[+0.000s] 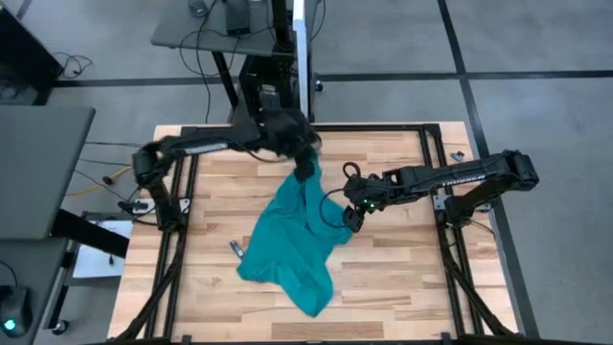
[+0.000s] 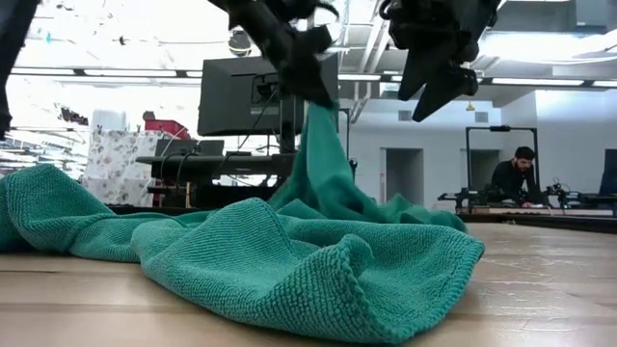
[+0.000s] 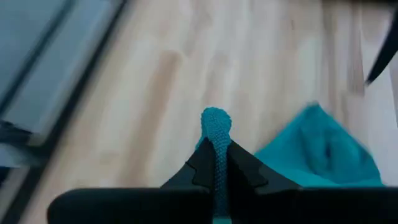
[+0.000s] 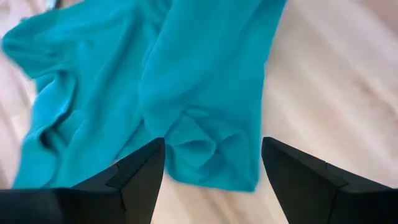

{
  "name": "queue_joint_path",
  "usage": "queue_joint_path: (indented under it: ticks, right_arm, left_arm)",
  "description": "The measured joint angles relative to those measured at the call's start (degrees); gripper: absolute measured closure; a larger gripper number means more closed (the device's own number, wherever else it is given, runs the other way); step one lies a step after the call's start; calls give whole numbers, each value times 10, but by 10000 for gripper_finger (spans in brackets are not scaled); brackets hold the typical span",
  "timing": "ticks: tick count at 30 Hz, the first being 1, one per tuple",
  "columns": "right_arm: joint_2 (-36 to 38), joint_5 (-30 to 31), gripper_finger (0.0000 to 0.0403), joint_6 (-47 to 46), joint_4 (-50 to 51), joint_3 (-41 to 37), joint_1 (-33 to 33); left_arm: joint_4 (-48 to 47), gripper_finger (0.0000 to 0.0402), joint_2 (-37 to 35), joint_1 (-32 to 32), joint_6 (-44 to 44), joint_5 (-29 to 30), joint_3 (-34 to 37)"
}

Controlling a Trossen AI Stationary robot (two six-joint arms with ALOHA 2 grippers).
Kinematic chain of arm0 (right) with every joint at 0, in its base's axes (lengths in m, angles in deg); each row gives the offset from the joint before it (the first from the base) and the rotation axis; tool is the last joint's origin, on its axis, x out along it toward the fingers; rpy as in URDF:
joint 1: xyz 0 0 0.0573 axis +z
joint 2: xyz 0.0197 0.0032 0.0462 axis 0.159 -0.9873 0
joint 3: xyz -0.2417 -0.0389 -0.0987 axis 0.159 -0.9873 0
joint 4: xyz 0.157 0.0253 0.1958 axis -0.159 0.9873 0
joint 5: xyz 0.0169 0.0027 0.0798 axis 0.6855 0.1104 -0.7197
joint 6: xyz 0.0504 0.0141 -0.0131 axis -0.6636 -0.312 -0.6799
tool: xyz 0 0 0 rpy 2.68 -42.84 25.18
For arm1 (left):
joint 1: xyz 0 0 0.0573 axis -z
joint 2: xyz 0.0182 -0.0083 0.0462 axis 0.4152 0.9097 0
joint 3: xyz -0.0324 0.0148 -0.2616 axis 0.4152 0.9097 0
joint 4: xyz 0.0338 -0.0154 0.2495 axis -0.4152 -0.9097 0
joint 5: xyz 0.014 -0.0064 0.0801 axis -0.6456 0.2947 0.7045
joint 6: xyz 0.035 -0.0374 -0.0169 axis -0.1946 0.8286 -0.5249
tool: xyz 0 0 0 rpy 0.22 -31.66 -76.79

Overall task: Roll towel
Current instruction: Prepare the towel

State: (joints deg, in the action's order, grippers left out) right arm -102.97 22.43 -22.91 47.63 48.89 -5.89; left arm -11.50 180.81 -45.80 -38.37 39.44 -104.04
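The teal towel [image 1: 292, 240] lies crumpled on the middle of the wooden table [image 1: 402, 287], with its far end drawn up into a peak [image 2: 318, 145]. My left gripper [image 1: 306, 165] is shut on that peak, above the far middle of the table. My right gripper [image 1: 354, 217] hovers open above the towel's right edge and touches nothing. In the right wrist view its fingers [image 4: 140, 177] stand wide apart over a folded lobe of the towel [image 4: 199, 149]. My left gripper pinches a bunched bit of the towel's far end [image 3: 216, 127] between its two fingers; a small tuft sticks out past the fingertips. The fingers slant down from the table's far left. The cloth hangs below them in a taut ridge [image 2: 323, 164], and the rest lies on the table.
A small dark object [image 1: 235, 249] lies on the table just left of the towel. Black frame rails [image 1: 187, 220] run along the table's left and right sides. Bare wood shows at the near right. Beyond the table stand a monitor [image 2: 241, 92] and a seated person [image 2: 511, 178].
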Motion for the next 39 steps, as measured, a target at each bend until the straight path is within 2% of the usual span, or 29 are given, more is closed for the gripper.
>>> queue_joint_path:
  ticks: [4,14,19,26,33,36,39]
  right_arm:
    - [0,3,143,26,-74,-18,-17]
    - [-7,0,143,36,-257,-182,-37]
    - [-32,-2,143,153,-364,-246,-37]
    - [-98,-2,143,366,-425,-245,-38]
    - [-158,-2,145,402,-434,-209,-38]
    - [-170,-2,169,395,-424,-194,-42]
    - [-163,-2,242,391,-407,-181,-42]
  left_arm:
    - [-18,401,-9,-10,2,-2,1]
    - [-25,401,-11,-5,-17,-14,1]
    - [-24,401,-11,-6,-20,-14,1]
    - [-30,401,-11,-6,-28,-14,0]
    - [-32,401,-11,-6,-28,-14,0]
    - [-34,401,-11,-6,-28,-14,0]
    - [-42,401,-11,-6,-28,-13,0]
